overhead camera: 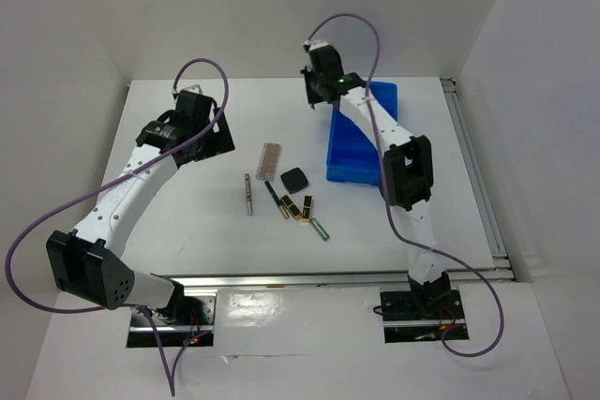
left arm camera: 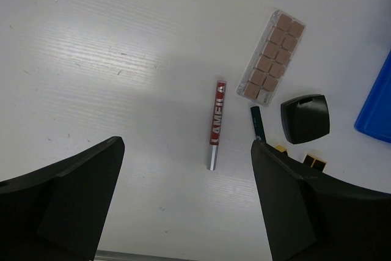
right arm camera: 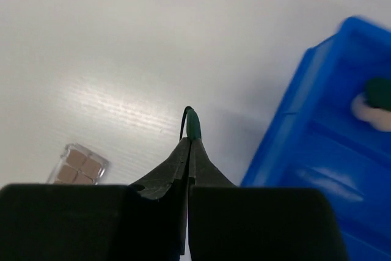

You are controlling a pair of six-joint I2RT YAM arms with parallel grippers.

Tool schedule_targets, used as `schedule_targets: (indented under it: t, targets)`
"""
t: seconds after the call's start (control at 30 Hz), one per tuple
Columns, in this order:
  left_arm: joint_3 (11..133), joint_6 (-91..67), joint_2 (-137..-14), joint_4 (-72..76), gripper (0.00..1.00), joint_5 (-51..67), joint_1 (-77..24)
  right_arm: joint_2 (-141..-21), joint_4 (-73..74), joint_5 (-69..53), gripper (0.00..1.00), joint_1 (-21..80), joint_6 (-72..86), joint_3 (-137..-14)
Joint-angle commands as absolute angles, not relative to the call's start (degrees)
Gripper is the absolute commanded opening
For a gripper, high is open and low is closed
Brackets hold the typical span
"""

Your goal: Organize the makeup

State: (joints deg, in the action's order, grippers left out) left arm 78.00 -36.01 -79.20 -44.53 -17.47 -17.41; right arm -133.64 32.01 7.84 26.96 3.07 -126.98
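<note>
My right gripper (right arm camera: 190, 142) is shut on a thin dark green pad (right arm camera: 194, 123), whose edge sticks out past the fingertips. It hangs above the table just left of the blue bin (right arm camera: 317, 151). A peach sponge (right arm camera: 368, 113) and a second dark green pad (right arm camera: 380, 91) lie in the bin. My left gripper (left arm camera: 188, 146) is open and empty above the table. Ahead of it lie a red-and-silver pencil (left arm camera: 215, 123), a dark green pencil (left arm camera: 257, 123), the tan palette (left arm camera: 272, 57), the black square compact (left arm camera: 305, 118) and black-gold lipsticks (left arm camera: 313, 162). A green tube (overhead camera: 321, 228) lies nearest the arms.
The blue bin (overhead camera: 349, 152) stands at the back right of the table, partly under the right arm. White walls close in the table on three sides. A metal rail (overhead camera: 319, 278) runs along the near edge.
</note>
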Motion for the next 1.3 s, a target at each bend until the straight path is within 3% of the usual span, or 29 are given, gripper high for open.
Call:
schedule_targets:
  t: [0.0, 0.3, 0.6, 0.67, 0.73, 0.83, 0.87, 0.93, 1.03, 1.1, 1.17, 1.27]
  targets:
    - [78.7, -35.1, -79.0, -43.6, 0.99, -16.3, -17.6, -127.1, 27.6, 8.4, 0.0, 20.5, 7.1, -128.4]
    - [78.7, -34.5, -79.5, -42.5, 0.99, -13.1, -17.6, -132.5, 28.2, 4.0, 0.0, 8.4, 13.4, -131.1]
    - [79.9, -32.3, -81.3, -41.5, 0.99, -9.7, -19.2, -137.1, 26.8, -0.3, 0.0, 3.5, 16.0, -134.0]
    - [80.4, -32.3, -81.8, -41.5, 0.99, -9.7, -19.8, -138.6, 27.6, -1.0, 0.06, 3.5, 16.0, -135.6]
    - [81.5, -31.7, -83.1, -41.5, 0.99, -9.7, -19.8, -139.1, 28.2, -1.6, 0.28, 3.5, 16.0, -136.3]
    - [82.0, -31.1, -84.2, -41.5, 0.99, -9.1, -20.3, -137.9, 28.8, -2.1, 0.37, 3.5, 16.0, -134.7]
    - [82.6, -31.1, -84.2, -41.5, 0.99, -8.5, -20.3, -137.2, 28.1, -2.1, 0.45, 3.5, 16.0, -132.7]
    - [83.4, -30.6, -84.7, -41.0, 0.99, -8.5, -20.3, -134.8, 28.1, -1.6, 0.46, 3.5, 16.0, -131.1]
    - [85.7, -30.0, -86.0, -41.0, 0.99, -7.5, -20.3, -132.1, 28.1, -1.1, 0.45, 4.0, 15.4, -129.7]
    - [86.5, -29.4, -87.4, -41.0, 0.99, -6.9, -20.3, -130.4, 28.1, 0.2, 0.37, 4.6, 14.9, -127.5]
    - [87.3, -29.4, -88.0, -40.4, 0.99, -6.9, -20.3, -126.8, 28.1, 0.2, 0.21, 5.2, 14.2, -125.5]
    - [88.4, -28.8, -89.2, -39.3, 0.99, -6.2, -20.3, -121.6, 27.1, -0.5, 0.17, 8.2, 11.4, -121.7]
